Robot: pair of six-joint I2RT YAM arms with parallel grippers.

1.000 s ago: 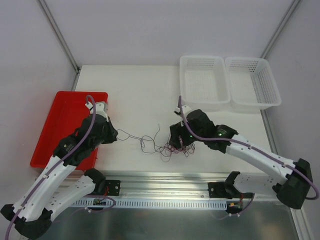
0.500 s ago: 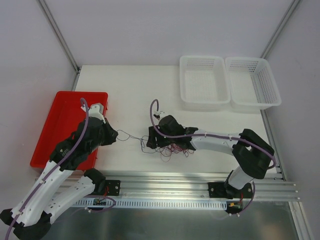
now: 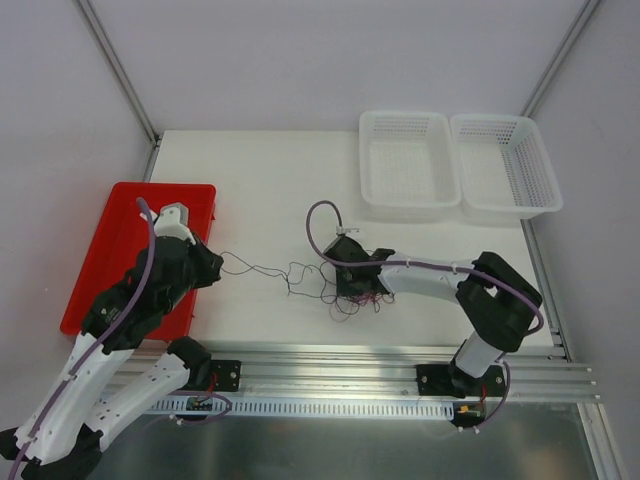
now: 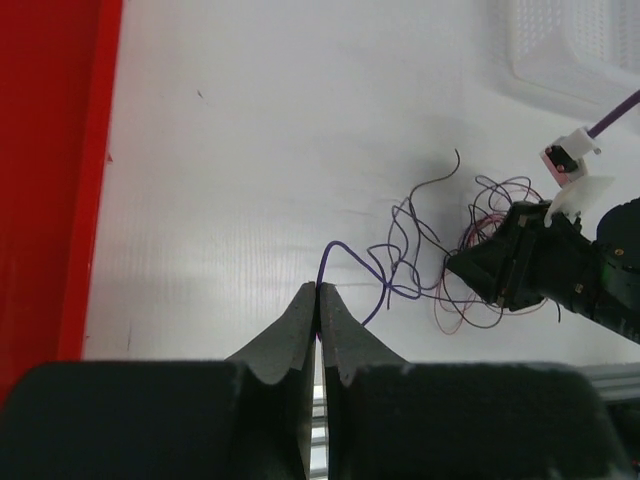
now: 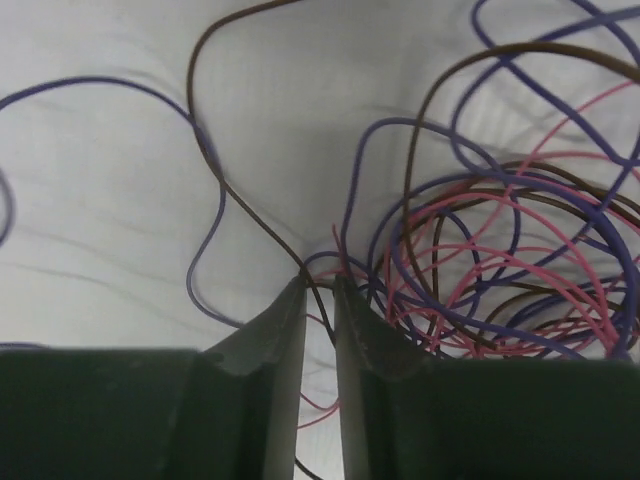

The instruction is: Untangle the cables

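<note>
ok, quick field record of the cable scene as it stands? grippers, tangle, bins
left gripper: shut on a purple strand, beside the red tray
right gripper: jaws nearly closed at the tangle's edge, strands between them; grip unclear
tangle: purple, brown and pink loops, bunched on the table
link: loose strands run from the left gripper to the tangle
white baskets: two, far right, no cables in them
</note>
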